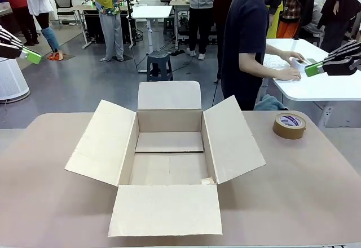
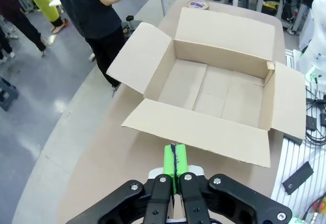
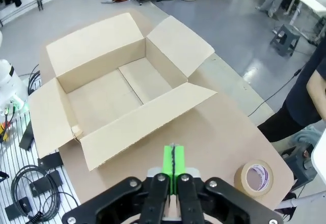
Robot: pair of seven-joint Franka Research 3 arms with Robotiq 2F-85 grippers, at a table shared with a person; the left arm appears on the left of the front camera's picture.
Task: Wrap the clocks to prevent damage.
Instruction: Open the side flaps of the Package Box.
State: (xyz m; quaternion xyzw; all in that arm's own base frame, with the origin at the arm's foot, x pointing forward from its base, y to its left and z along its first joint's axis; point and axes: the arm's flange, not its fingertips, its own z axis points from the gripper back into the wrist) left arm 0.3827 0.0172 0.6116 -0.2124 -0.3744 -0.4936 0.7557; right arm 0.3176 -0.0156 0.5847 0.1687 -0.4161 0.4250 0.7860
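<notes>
We begin at the left fingers [image 2: 169,167]: their green pads are pressed flat together with nothing between them. The right fingers [image 3: 168,164] are in the same condition, pads closed on each other and carrying nothing. In the front view the left fingers [image 1: 34,56] hang high at the left edge and the right fingers [image 1: 312,69] high at the right edge, both well apart from the tabletop [image 1: 316,191]. We judge the step in hand to be waiting for the first clock, so wrapping has not begun. To do this step well, we advise spreading the pads before any handover, approaching the item level, and gripping its body rather than its face (glass and pointers are the parts most likely to suffer). Below the fingers stands an open cardboard box [image 1: 169,120], all four flaps folded outward and its floor showing bare cardboard. A roll of brown tape [image 1: 289,125] lies flat on the tabletop near the box's right flap. As for the clocks, we cannot tell where they are: the person [image 1: 243,39] at the far side is turned toward a white table [image 1: 333,90], with a hand [image 1: 289,74] on a pale item too small to identify. Their look therefore cannot be described.
</notes>
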